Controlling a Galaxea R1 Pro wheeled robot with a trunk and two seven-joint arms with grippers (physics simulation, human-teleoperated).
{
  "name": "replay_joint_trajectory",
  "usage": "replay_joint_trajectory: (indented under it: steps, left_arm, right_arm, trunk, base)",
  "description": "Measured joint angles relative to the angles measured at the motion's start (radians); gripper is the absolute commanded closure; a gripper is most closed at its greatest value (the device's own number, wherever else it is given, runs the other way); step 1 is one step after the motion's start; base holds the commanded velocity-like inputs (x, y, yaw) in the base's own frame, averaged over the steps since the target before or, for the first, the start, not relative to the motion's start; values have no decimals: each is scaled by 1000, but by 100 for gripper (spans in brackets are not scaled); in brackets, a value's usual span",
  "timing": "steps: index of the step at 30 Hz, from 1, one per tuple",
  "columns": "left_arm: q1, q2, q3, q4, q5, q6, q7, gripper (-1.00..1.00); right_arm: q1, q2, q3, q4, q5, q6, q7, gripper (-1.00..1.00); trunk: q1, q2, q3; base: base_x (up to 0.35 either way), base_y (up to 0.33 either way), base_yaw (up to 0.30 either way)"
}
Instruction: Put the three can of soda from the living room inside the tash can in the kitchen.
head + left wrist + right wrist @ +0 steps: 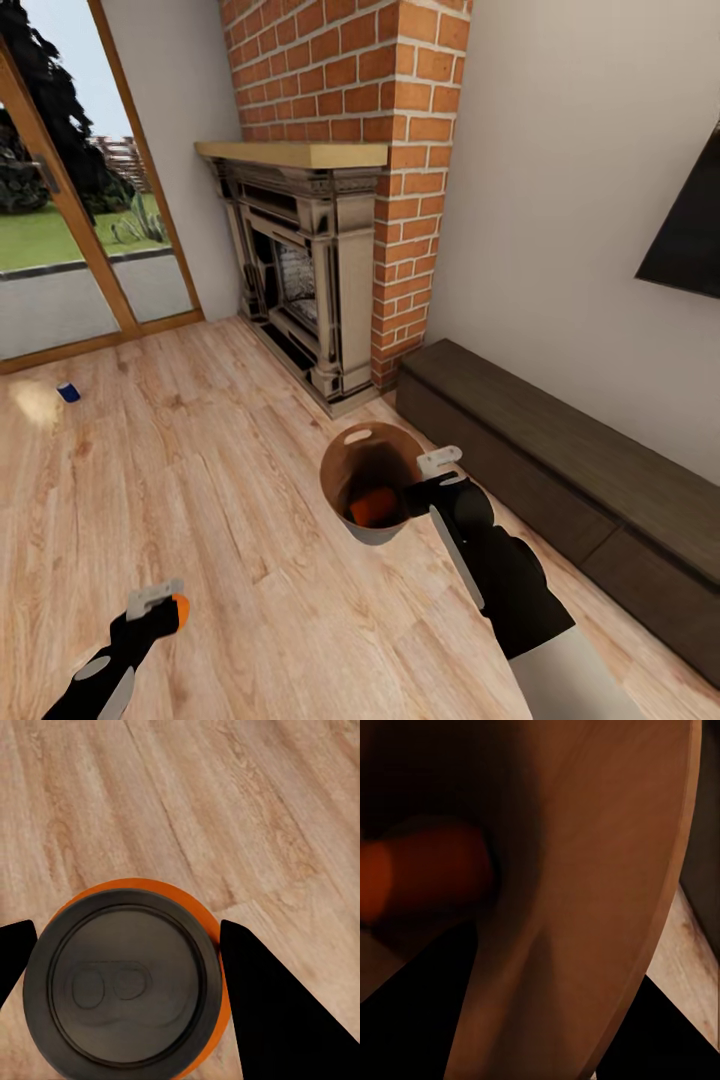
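**Living room, cans and bin by the brick fireplace**

Light wood plank floor (pixel 230 470) runs up to a red brick fireplace (pixel 340 200) with a glass door (pixel 70 230) beside it. In front of the fireplace, the right gripper (pixel 425 480) pinches the rim of a round tapered trash can (pixel 352 452), brown inside, holding one orange can (pixel 373 507) lying on its side. Farther out from the fireplace, the left gripper (pixel 160 605) clamps a second orange can (pixel 127 982), its grey metal top facing the wrist camera. A dark blue can (pixel 68 392) stands near the door.

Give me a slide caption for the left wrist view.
Left gripper shut on an orange soda can, seen top-down above the wood floor.
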Motion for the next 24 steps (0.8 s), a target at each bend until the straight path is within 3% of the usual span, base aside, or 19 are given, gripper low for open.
replay_joint_trajectory:
  steps: [11, 13, 15, 16, 19, 24]
  left_arm:
    - [0, 0, -26, -104, 2, 3, -58, 100]
    - [0, 0, -26, -119, 2, 6, -123, 100]
    - [1, 1, -26, -157, 3, 29, -242, 100]
    - [1, 1, -25, -168, 4, 41, -264, 100]
    - [1, 2, -22, -242, 7, 152, -398, 100]
    - [1, 3, -15, -319, 9, 279, -542, 100]
  right_arm:
    - [0, 0, 0, 57, 1, -4, -2, 100]
    - [0, 0, 1, 82, -1, -6, -2, 100]
    - [0, 0, 0, 144, -1, -47, -2, 100]
    - [0, 0, 0, 162, 0, -62, -2, 100]
    - [0, 0, 1, 242, 3, -123, -3, 100]
    - [0, 0, 1, 277, 1, -142, -3, 100]
  trunk:
    - [0, 0, 3]
    - [0, 0, 3]
    - [0, 0, 3]
    - [0, 0, 3]
    - [0, 0, 3]
    - [0, 0, 3]
  base:
    - [0, 0, 0]
    - [0, 0, 0]
    - [0, 0, 0]
    - [0, 0, 0]
    - [0, 0, 0]
    - [0, 0, 0]
